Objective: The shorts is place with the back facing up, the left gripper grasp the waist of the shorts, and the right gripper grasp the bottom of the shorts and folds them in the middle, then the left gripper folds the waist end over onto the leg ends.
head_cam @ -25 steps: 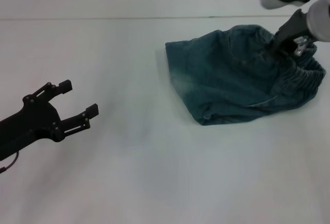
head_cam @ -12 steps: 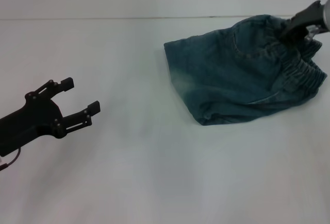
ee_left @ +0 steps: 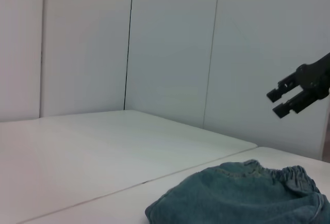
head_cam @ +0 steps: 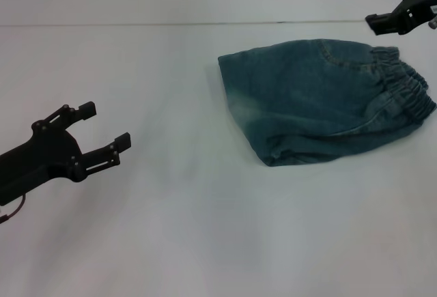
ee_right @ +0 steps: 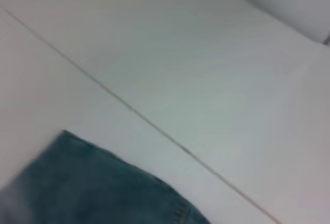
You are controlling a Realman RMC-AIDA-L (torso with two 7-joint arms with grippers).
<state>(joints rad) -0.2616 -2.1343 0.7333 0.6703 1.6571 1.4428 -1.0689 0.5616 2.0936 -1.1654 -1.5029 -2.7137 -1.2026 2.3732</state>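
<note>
One folded shorts [head_cam: 321,99] lies between two open, empty end effectors.

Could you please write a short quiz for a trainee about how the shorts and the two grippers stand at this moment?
1. True or false: the right gripper grips the shorts.
2. Which edge of the shorts lies nearest the right gripper?
A. the gathered waist band
B. a leg hem
C. a pocket
3. Fill in: the left gripper hovers over the bare table, fingers ____ and holding nothing.

Key:
1. False. It hangs open in the air, apart from the cloth.
2. A.
3. open.
</note>
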